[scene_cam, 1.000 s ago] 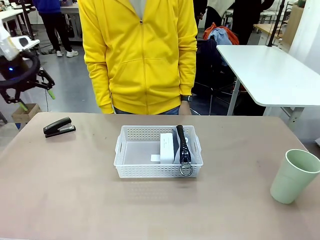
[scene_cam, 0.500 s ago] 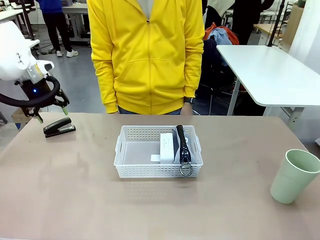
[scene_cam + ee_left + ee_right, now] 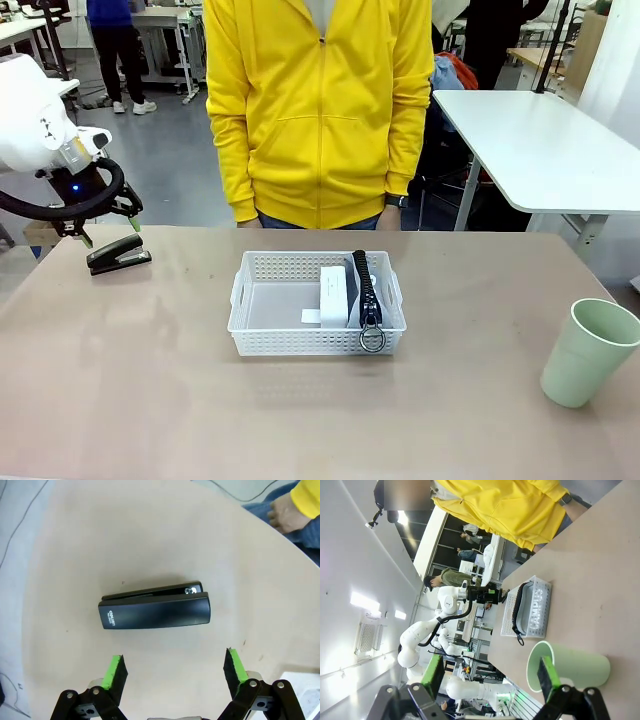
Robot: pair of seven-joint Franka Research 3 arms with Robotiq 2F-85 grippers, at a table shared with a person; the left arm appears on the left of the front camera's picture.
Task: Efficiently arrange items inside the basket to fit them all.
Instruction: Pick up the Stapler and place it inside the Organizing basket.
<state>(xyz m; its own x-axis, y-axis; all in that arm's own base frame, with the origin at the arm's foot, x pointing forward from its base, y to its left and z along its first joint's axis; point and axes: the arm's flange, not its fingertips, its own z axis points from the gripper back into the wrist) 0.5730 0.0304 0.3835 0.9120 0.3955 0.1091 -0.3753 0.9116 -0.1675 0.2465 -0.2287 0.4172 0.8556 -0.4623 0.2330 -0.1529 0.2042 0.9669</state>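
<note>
the left claw hovers over the far left corner of the table, just above the stapler. its green-tipped fingers are spread wide and nothing is between them. from its wrist, the claw looks down on the stapler, which lies crosswise ahead of the fingertips. the stapler sits flat on the tabletop and clear of both pads.

the basket sits in the middle of the table, well apart from the stapler. inside it, toward the right end, the pouch stands on edge with its zipper up. its ring pull hangs at the front wall. the white box stands just left of the pouch, pressed up against it.

the cup stands upright at the right side of the table, on the robot's side and well apart from the basket.

the right claw is also wide open and grips nothing. from its wrist, the cup is out ahead on the table, with the basket and the pouch farther off.

a person in a yellow hoodie stands at the far side, behind the basket. one hand shows at the table's edge in the left wrist view.
</note>
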